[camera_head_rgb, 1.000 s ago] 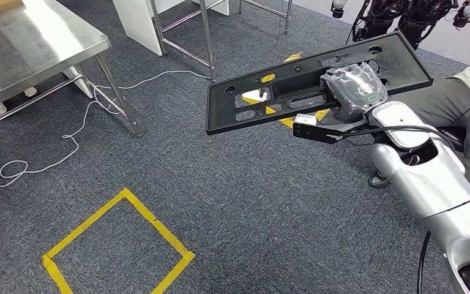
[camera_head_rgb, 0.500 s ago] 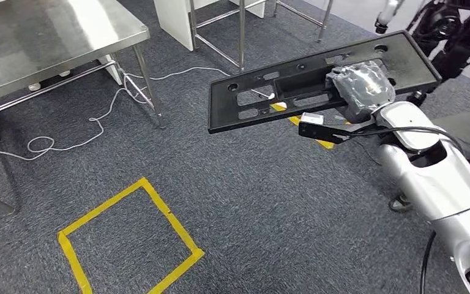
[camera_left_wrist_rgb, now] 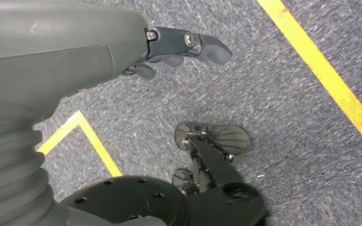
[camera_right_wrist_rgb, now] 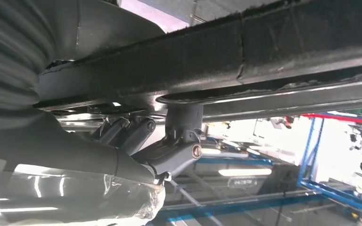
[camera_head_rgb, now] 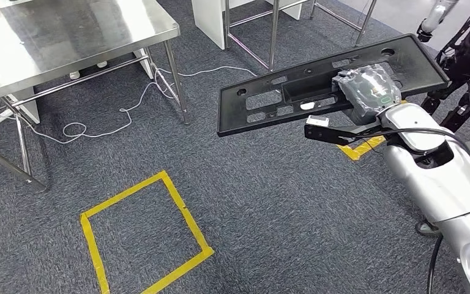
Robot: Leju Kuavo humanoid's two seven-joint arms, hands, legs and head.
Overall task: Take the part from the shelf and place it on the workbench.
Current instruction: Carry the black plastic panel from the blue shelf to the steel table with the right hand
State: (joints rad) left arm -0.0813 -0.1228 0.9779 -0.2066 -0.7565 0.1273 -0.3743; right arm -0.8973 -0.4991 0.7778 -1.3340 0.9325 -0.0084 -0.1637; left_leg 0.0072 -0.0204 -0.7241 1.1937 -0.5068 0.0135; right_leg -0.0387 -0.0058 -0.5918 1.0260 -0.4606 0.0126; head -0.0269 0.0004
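Currently the right arm [camera_head_rgb: 431, 177] enters the head view from the lower right and extends forward, its silver forearm rising toward the right hand [camera_head_rgb: 367, 90], whose plastic-wrapped back faces upward. The right hand holds the part [camera_head_rgb: 281, 101], a long flat black panel with rectangular cut-outs and round holes, carried in the air above the grey carpet [camera_head_rgb: 269, 202]. The part runs from well to the left of the hand, across it, to a short way past it on the right, with the right end tilted slightly higher. In the right wrist view the thumb [camera_right_wrist_rgb: 179, 150] presses up against the underside of the part [camera_right_wrist_rgb: 264, 52] while the darker fingers [camera_right_wrist_rgb: 127, 129] curl in close behind it; their tips are hidden by the panel. The steel workbench [camera_head_rgb: 67, 37] stands well to the left of the hand, apart from the part, and is cut off by the frame edges. A yellow tape square [camera_head_rgb: 144, 236] lies on the carpet below and left of the hand. The left hand [camera_left_wrist_rgb: 184, 44] hangs over the carpet with its fingers loosely spread and nothing in them; motion blur softens its grey cover.
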